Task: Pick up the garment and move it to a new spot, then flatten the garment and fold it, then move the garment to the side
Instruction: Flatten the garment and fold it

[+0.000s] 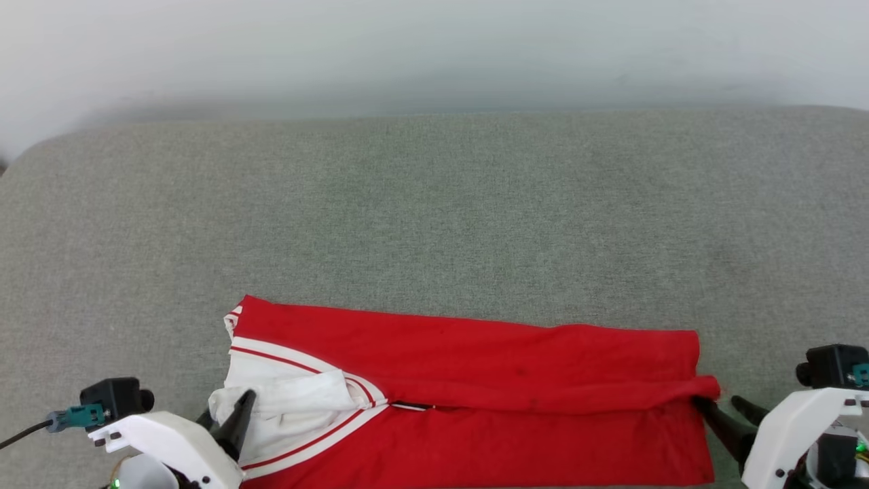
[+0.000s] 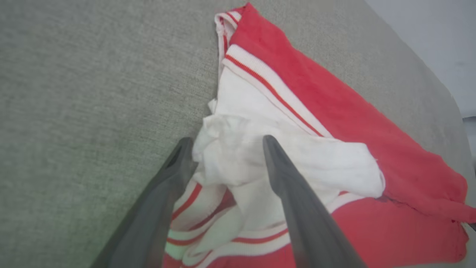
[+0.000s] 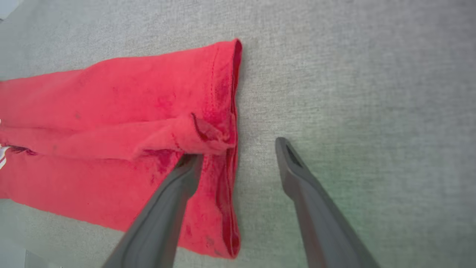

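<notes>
Folded garment (image 1: 489, 380) lay along the near edge of the grey cushion (image 1: 434, 204).
Left gripper (image 2: 227, 141) stood wide open astride the white sleeve (image 2: 238, 163); right gripper (image 3: 238, 150) was equally open, one finger touching the red hem end, neither clamping cloth.
</notes>
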Robot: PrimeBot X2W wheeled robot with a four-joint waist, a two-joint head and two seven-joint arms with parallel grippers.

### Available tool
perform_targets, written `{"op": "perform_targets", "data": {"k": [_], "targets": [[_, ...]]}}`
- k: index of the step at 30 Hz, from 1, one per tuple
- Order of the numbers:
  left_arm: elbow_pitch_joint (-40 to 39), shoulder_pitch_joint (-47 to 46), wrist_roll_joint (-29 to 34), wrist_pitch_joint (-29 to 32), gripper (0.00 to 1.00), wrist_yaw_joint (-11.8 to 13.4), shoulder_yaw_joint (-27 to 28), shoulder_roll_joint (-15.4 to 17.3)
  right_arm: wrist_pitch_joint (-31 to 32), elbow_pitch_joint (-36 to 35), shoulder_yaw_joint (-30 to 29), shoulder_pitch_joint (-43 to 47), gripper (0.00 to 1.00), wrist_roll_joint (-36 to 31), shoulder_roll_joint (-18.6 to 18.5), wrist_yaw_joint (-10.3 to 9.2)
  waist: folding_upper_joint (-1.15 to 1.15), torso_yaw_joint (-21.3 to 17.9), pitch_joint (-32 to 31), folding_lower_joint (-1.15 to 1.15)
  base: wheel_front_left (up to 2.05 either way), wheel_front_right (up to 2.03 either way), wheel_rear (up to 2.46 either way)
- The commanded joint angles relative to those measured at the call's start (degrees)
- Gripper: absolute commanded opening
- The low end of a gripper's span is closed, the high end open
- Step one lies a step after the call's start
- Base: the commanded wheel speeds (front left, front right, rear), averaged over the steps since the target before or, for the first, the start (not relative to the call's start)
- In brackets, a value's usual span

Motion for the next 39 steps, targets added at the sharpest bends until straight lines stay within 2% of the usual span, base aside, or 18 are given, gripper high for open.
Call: {"op": "perform_targets", "data": {"k": [1, 6, 10, 18, 20, 26, 36, 37, 38, 39], "targets": [[-1.24, -1.36, 2.02, -2.02, 1.0, 0.45, -0.15, -0.27, -0.48, -1.97, -0.63, 1.11, 1.0, 0.21, -0.74, -0.04, 0.0, -0.29, -0.83, 0.01, 0.0, 0.0, 0.0], [-4.93, -3.05, 6.7, -6.38, 1.0, 1.32, -1.14, -0.01, 1.82, -7.19, -3.23, 2.44, 1.0, -0.15, -1.63, -0.04, 0.0, -1.04, -2.64, 0.01, 0.0, 0.0, 0.0], [-7.49, -4.6, 12.19, -12.88, 1.0, 2.46, -1.19, -0.11, 6.13, -10.18, -6.93, 2.0, 1.0, -0.19, -1.17, -0.04, 0.0, -1.26, -3.88, 0.01, 0.0, 0.0, 0.0], [-11.18, -6.55, 19.96, -26.38, 1.0, 1.66, -2.39, -1.89, 18.26, -12.77, -11.56, 0.2, 1.0, -1.61, -0.4, -0.04, 0.0, 1.1, -3.66, 0.01, 0.0, 0.0, 0.0], [-11.57, -6.63, 20.51, -27.89, 1.0, 1.49, -2.52, -2.42, 19.52, -12.91, -11.86, 0.13, 1.0, -1.61, -0.02, -0.03, 0.0, 1.7, -3.41, 0.01, 0.0, 0.0, 0.0], [-13.3, -6.45, 23.28, -31.14, 1.0, 1.41, -3.55, -3.77, 24.17, -9.81, -11.16, -0.64, 1.0, -2.51, 1.27, -0.04, 0.0, 4.72, -1.26, 0.01, 0.0, 0.0, 0.0], [-15.29, -7.16, 26.05, -31.97, 1.0, 1.8, -5.43, -4.55, 23.58, -0.42, -9.21, -3.15, 1.0, -1.51, 3.18, -0.04, 0.0, 7.73, 1.84, 0.01, 0.0, 0.0, 0.0], [-15.31, -7.18, 26.1, -31.99, 1.0, 1.85, -5.56, -4.55, 23.67, 0.42, -8.82, -3.02, 0.78, -1.26, 3.31, -0.04, 0.0, 7.84, 1.88, 0.01, 0.0, 0.0, 0.0], [-15.25, -7.13, 26.11, -31.97, 1.0, 1.9, -5.7, -4.58, 23.48, 0.84, -8.3, -3.01, 0.35, -1.0, 3.29, -0.04, 0.0, 7.93, 1.89, 0.01, 0.0, 0.0, 0.0], [-15.17, -7.1, 26.26, -31.98, 1.0, 1.94, -5.8, -4.54, 23.29, 1.22, -7.86, -3.03, 0.08, -0.32, 3.59, -0.03, 0.0, 7.97, 1.83, 0.01, 0.0, 0.0, 0.0]]}}
